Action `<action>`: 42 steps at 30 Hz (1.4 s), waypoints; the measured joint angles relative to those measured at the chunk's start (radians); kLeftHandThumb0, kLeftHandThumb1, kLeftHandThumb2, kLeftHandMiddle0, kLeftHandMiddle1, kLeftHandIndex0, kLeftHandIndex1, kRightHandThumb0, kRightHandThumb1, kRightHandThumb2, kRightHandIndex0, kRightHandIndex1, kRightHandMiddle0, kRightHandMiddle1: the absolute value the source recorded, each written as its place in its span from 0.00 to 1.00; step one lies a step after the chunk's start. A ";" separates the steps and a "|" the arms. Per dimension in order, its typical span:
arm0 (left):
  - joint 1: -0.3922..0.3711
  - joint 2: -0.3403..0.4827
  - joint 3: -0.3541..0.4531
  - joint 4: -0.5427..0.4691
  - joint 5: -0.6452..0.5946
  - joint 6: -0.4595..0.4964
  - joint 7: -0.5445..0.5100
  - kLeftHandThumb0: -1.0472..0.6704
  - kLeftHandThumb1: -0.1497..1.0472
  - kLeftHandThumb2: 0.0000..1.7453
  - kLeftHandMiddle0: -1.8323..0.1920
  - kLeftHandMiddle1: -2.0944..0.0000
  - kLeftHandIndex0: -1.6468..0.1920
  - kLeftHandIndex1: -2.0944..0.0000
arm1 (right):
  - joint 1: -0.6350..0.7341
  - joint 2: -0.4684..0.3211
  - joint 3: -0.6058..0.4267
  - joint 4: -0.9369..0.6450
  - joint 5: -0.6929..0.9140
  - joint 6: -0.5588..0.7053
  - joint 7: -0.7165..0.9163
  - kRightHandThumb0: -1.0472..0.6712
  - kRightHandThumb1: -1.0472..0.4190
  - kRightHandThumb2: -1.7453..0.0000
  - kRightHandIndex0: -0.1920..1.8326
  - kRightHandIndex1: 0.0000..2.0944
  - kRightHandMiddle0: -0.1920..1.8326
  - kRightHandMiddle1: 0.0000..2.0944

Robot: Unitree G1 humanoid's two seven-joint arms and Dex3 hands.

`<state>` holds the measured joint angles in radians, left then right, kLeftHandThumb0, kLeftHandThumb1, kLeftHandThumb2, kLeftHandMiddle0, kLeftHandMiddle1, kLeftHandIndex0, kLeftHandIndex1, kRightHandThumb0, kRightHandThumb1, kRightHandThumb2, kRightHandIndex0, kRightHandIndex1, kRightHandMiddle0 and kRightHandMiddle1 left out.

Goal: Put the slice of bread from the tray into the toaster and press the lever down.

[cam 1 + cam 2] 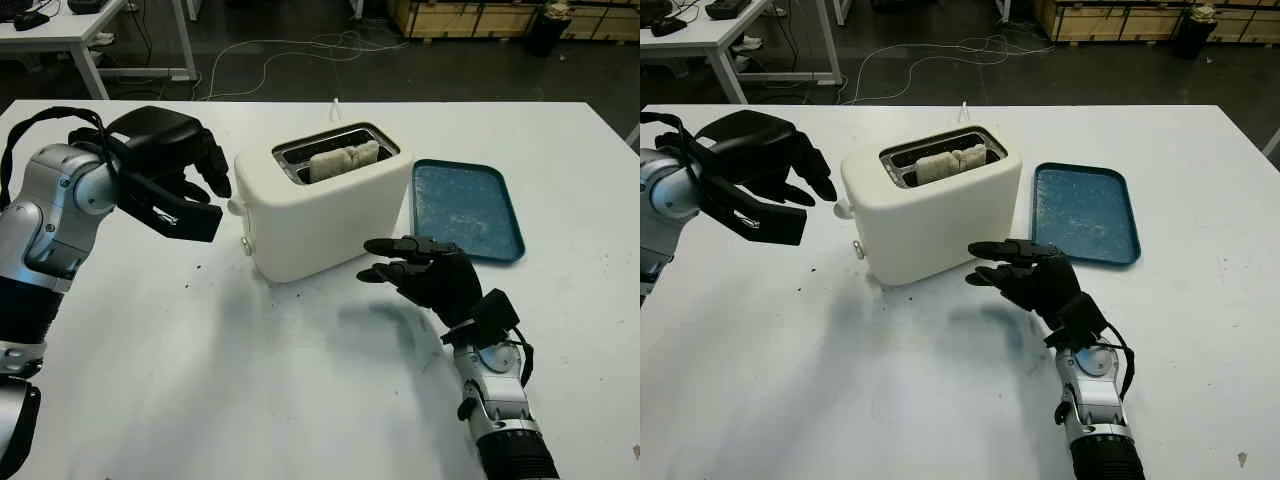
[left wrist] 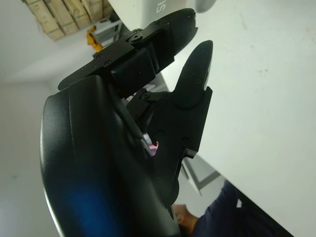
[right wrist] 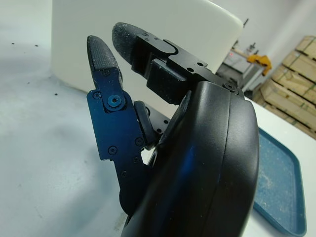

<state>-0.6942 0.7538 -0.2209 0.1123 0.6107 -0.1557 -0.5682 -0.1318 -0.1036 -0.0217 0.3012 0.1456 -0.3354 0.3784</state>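
Right, no readable label on the toaster, just partial letters in my left wrist view. One bread slice sits in its slot, up and behind my right hand, which is released, holding nothing, near the front wall. Left hand also open, beside the lever end. One blue tray on the bench.
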 measured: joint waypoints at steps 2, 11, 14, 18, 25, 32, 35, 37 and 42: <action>0.000 0.000 0.000 -0.001 0.008 -0.001 0.000 0.40 0.88 0.00 0.46 0.59 0.31 1.00 | 0.000 0.000 0.000 0.000 0.000 0.000 0.000 0.34 0.13 1.00 0.75 0.02 0.68 0.00; 0.000 -0.003 0.001 -0.019 0.002 -0.003 -0.012 0.42 0.87 0.00 0.44 0.65 0.33 0.99 | 0.000 0.000 0.000 0.000 0.001 0.000 0.002 0.34 0.13 1.00 0.75 0.02 0.68 0.00; 0.000 -0.002 0.003 -0.020 -0.012 -0.004 -0.013 0.41 0.87 0.00 0.43 0.64 0.33 0.99 | 0.000 0.000 0.000 0.000 0.001 0.004 0.001 0.34 0.14 1.00 0.75 0.02 0.68 0.00; 0.000 -0.002 0.003 -0.024 -0.012 -0.002 -0.017 0.41 0.88 0.00 0.43 0.61 0.34 1.00 | 0.001 0.000 0.000 0.000 0.001 0.005 0.000 0.34 0.13 1.00 0.75 0.02 0.68 0.00; 0.001 -0.001 0.005 -0.034 -0.016 0.000 -0.025 0.43 0.86 0.00 0.44 0.52 0.30 0.98 | 0.002 0.000 0.000 0.000 0.001 0.005 -0.001 0.34 0.13 1.00 0.75 0.02 0.68 0.00; 0.001 -0.003 0.006 -0.034 -0.031 -0.039 -0.018 0.42 0.86 0.00 0.47 0.37 0.22 0.95 | 0.002 0.000 0.000 0.001 0.001 0.005 0.004 0.34 0.13 1.00 0.76 0.02 0.68 0.00; 0.003 -0.005 0.004 -0.034 -0.031 -0.042 -0.019 0.41 0.88 0.00 0.48 0.35 0.21 0.95 | 0.002 0.000 0.000 0.001 0.001 0.005 0.004 0.34 0.13 1.00 0.76 0.02 0.68 0.00; 0.007 -0.006 0.002 -0.036 -0.031 -0.039 -0.025 0.40 0.88 0.00 0.46 0.34 0.20 0.94 | 0.002 0.000 0.000 0.001 0.001 0.005 0.003 0.34 0.13 1.00 0.76 0.02 0.68 0.00; 0.020 -0.014 0.001 -0.035 -0.055 -0.051 -0.030 0.43 0.86 0.00 0.45 0.25 0.20 0.90 | 0.002 0.000 -0.001 0.001 0.001 0.005 0.003 0.35 0.13 1.00 0.76 0.02 0.68 0.00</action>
<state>-0.6739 0.7394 -0.2198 0.0775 0.5557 -0.2066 -0.5980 -0.1295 -0.1033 -0.0223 0.3020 0.1465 -0.3306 0.3814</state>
